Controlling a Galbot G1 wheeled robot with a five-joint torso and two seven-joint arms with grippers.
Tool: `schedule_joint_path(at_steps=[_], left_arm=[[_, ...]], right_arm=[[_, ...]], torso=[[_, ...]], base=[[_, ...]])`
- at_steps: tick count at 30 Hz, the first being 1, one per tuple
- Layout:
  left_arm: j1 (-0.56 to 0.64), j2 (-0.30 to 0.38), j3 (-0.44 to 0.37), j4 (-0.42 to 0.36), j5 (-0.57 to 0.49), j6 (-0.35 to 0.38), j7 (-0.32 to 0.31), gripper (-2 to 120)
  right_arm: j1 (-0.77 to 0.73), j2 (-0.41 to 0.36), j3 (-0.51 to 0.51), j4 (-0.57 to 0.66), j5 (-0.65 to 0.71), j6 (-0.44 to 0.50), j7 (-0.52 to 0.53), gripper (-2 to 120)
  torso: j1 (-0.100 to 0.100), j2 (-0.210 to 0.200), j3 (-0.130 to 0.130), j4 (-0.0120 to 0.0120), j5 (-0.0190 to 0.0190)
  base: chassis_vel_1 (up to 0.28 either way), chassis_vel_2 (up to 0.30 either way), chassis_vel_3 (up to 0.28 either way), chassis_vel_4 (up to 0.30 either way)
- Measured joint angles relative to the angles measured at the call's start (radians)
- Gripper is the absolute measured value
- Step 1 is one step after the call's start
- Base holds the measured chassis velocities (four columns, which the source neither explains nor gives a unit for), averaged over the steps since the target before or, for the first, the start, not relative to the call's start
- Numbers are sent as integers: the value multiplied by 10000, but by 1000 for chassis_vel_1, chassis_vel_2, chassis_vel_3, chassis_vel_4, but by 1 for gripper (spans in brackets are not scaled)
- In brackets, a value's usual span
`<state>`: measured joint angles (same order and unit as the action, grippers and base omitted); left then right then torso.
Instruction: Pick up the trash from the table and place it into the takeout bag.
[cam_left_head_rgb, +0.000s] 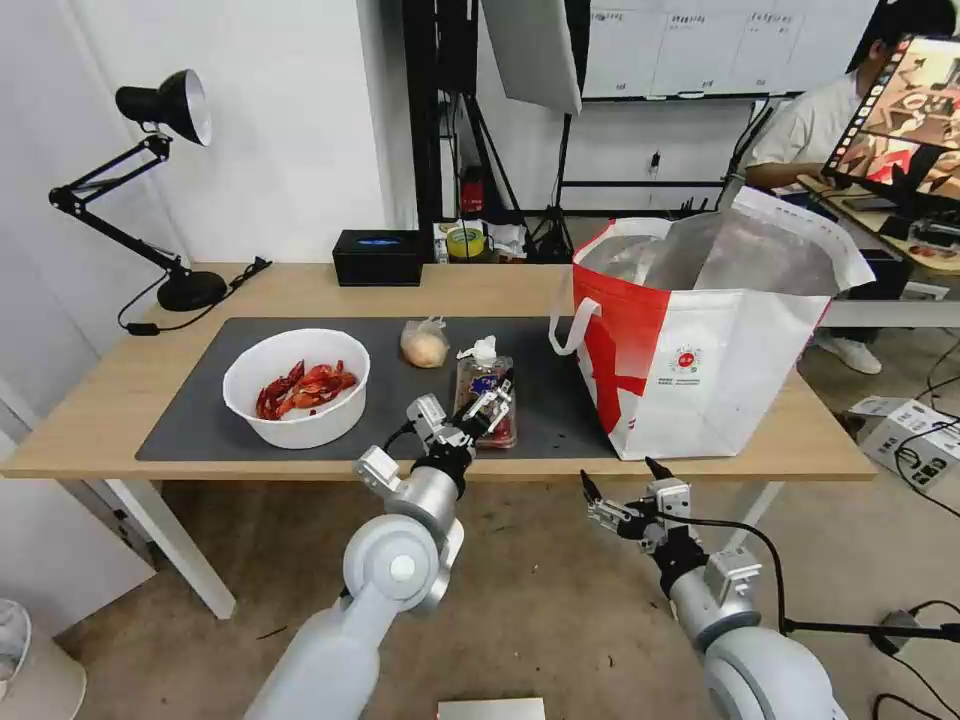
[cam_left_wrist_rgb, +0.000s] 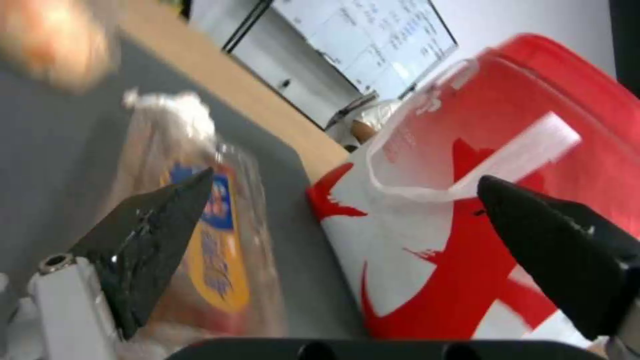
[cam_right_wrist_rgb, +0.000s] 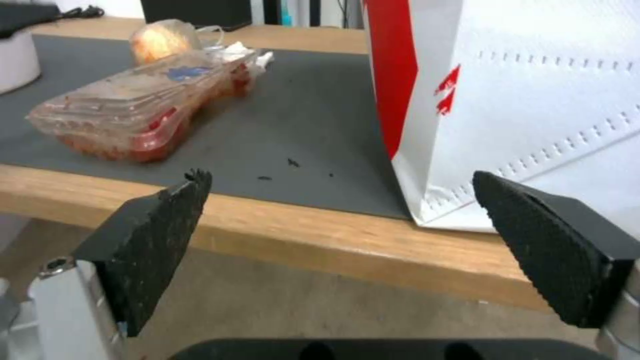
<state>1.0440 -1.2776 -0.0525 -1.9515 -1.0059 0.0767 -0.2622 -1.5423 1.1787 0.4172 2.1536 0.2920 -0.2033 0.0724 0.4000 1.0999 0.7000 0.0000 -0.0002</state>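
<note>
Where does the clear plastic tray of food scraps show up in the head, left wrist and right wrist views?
Head view: clear plastic tray on the grey mat, mid-table, under the open left gripper.
Left wrist view: tray beside one black finger, at the picture's left.
Right wrist view: tray upper left, on the mat.
Shared landmark: the red-and-white takeout bag beside it.

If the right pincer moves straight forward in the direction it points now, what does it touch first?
Probably the near side of the takeout bag; the right pincer is open, and depth is unclear.
</note>
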Motion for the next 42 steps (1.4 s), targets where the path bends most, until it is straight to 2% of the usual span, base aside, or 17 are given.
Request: schedule_joint_path(at_steps=[1, 3, 4, 7, 8, 11, 12, 14, 19, 20, 23, 28, 30, 32, 35, 38, 42], left_arm=[[0, 0, 0, 0, 0, 0, 0, 100], [-317, 790, -1, 56, 708, 69, 835, 100], [-317, 790, -1, 56, 708, 69, 835, 100], [-955, 2043, 202, 404, 2123, -112, 2493, 97], [-955, 2043, 202, 404, 2123, -112, 2493, 97], [-1690, 3309, 654, 841, 2954, -371, 3843, 91], [-1690, 3309, 654, 841, 2954, -371, 3843, 91], [-2166, 3819, 998, 1159, 3176, -472, 4344, 86], [-3157, 4439, 1843, 1776, 3418, -530, 4923, 69], [-3157, 4439, 1843, 1776, 3418, -530, 4923, 69], [-3748, 4677, 2439, 2029, 3482, -514, 5147, 54], [-3973, 4751, 2663, 2138, 3538, -488, 5282, 44], [-4072, 4802, 2753, 2189, 3568, -476, 5431, 29], [-4125, 4849, 2814, 2218, 3585, -474, 5565, 24], [-4318, 5013, 3064, 2412, 3721, -500, 6257, 9], [-4474, 5029, 3267, 2544, 3749, -516, 6376, 1], [-4620, 5020, 3465, 2728, 3808, -552, 6432, 0]], right_arm=[[0, 0, 0, 0, 0, 0, 0, 100], [56, -77, -30, -16, 34, 0, -6, 100], [56, -77, -30, -16, 34, 0, -6, 100], [147, -177, -59, -38, 118, 0, -8, 100], [147, -177, -59, -38, 118, 0, -8, 100], [280, -268, -100, -48, 303, -3, -8, 100], [280, -268, -100, -48, 303, -3, -8, 100], [412, -332, -151, -67, 427, -5, -9, 100], [583, -443, -204, -106, 570, -15, -6, 100], [583, -443, -204, -106, 570, -15, -6, 100], [653, -528, -234, -125, 694, -19, -5, 100], [734, -567, -264, -129, 793, -21, -5, 100], [815, -595, -307, -131, 954, -20, -7, 100], [878, -614, -351, -130, 1164, -21, -11, 100], [1256, -737, -544, -93, 2600, -23, -33, 100], [1624, -836, -742, -110, 3463, -18, -36, 100], [2071, -954, -981, -225, 4438, 52, -36, 100]], torso=[[0, 0, 0, 0, 0], [-1, 1, 0, 1, 0], [-1, 1, 0, 1, 0], [0, 0, 1, 0, -2], [0, 0, 1, 0, -2], [0, 1, 1, 0, -1], [0, 1, 1, 0, -1], [0, 1, 1, 2, 0], [0, 0, 1, 1, 1], [0, 0, 1, 1, 1], [0, 1, 1, -1, 1], [0, 1, 1, -1, 0], [0, 0, 1, -1, 0], [0, 1, 1, -1, 2], [-1, 0, 0, 0, 1], [-1, 0, 0, -1, 2], [-1, 1, 0, 0, 2]], base=[[0, 0, 0, 0], [0, 0, 0, 0], [0, 0, 0, 0], [0, 0, 0, 0], [0, 0, 0, 0], [0, 0, 0, 0], [0, 0, 0, 0], [0, 0, 0, 0], [0, 0, 0, 0], [0, 0, 0, 0], [0, 0, 0, 0], [0, 0, 0, 0], [0, 0, 0, 0], [0, 0, 0, 0], [0, 0, 0, 0], [0, 0, 0, 0], [0, 0, 0, 0]])
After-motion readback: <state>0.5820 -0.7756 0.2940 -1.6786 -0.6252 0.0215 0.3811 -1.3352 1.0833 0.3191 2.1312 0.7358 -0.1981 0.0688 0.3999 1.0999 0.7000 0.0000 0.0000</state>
